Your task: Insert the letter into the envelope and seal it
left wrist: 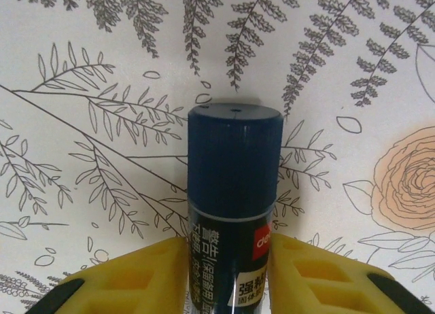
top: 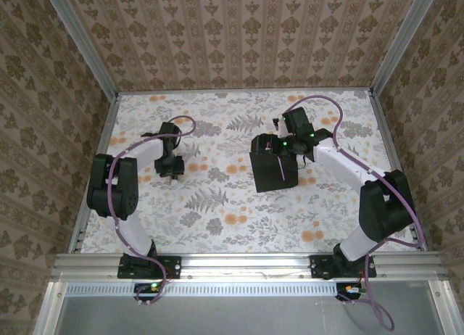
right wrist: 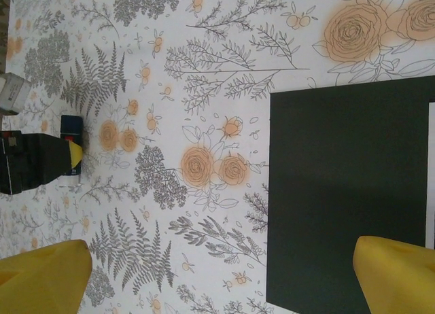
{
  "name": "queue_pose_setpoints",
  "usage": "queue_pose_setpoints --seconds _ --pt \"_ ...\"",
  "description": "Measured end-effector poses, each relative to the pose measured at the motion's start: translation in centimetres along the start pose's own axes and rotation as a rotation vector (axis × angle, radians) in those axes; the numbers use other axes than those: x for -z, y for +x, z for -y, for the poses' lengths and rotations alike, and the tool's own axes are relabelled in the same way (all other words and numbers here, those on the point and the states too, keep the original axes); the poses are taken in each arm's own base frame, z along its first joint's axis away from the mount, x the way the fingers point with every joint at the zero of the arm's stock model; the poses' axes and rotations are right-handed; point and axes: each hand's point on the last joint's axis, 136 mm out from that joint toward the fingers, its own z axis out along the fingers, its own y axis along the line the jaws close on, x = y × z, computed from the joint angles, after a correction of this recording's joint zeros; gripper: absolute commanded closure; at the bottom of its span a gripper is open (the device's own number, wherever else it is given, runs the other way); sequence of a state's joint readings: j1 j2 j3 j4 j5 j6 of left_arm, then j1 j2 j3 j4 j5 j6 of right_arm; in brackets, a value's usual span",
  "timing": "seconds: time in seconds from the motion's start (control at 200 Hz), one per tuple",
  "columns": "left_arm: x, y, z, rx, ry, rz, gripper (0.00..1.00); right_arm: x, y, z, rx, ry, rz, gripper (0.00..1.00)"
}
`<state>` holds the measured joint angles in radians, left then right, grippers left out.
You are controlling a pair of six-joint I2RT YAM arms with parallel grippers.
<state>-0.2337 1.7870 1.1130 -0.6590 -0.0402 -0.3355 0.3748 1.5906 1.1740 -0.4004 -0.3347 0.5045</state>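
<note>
left gripper [left wrist: 228, 259]: closed in on a glue stick [left wrist: 234, 164]. My yellow pads [left wrist: 146, 276] lie against both sides of the tube with no gap that I can see.
glue stick: the dark blue cap [left wrist: 234, 144] points away from my wrist, over the floral tablecloth [left wrist: 81, 42]. The lower body sits between my pads.
writing on the tube: a red badge [left wrist: 262, 245] reads "deli" in white. Beside it run columns of white Chinese characters, and the small ones are too fine to read.
envelope from my left gripper: well apart, off to my right across the cloth in the top view.
right gripper [right wrist: 221, 259]: spread wide and gripping nothing.
envelope [right wrist: 346, 192] from my right gripper: flat and black on the cloth. In the wrist view one yellow finger [right wrist: 397, 276] is in front of it and the other finger [right wrist: 41, 280] is over bare cloth. In the top view the gripper is at the envelope's far end, and I cannot tell whether it touches.
white strip [right wrist: 431, 178]: a thin pale line against the black, too narrow for me to say what it is.
writing on the envelope: plain black, no print that I can make out.
</note>
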Motion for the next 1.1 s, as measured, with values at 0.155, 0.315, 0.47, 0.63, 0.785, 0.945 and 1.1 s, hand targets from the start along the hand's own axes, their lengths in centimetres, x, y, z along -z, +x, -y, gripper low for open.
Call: queue_pose_setpoints --seconds 0.155,0.315,0.47,0.63,0.785,0.945,1.1 --pt "-0.3 0.1 0.1 -0.001 0.005 -0.007 0.71 -0.1 0.2 0.2 -0.002 0.003 -0.004 0.0" --pt "-0.4 0.1 0.2 -0.001 0.008 -0.008 0.73 0.0 0.1 0.4 -0.007 0.009 -0.001 0.0" --pt "-0.3 -0.1 0.2 -0.004 0.01 -0.004 0.82 -0.2 0.3 0.8 -0.011 0.019 -0.004 0.0" --pt "-0.3 -0.1 0.3 -0.01 0.011 -0.003 0.82 -0.2 0.3 1.0 -0.013 0.022 -0.004 0.0" --pt "-0.3 -0.2 0.4 -0.011 0.011 -0.003 0.82 -0.1 0.3 1.0 -0.012 0.022 -0.004 0.0" --pt "-0.3 -0.3 0.5 -0.02 0.015 -0.002 0.77 -0.1 0.2 1.1 -0.013 0.023 -0.003 0.0" --pt "-0.4 -0.5 0.7 -0.027 0.015 -0.004 0.67 -0.1 0.2 1.1 -0.014 0.024 -0.002 0.0"
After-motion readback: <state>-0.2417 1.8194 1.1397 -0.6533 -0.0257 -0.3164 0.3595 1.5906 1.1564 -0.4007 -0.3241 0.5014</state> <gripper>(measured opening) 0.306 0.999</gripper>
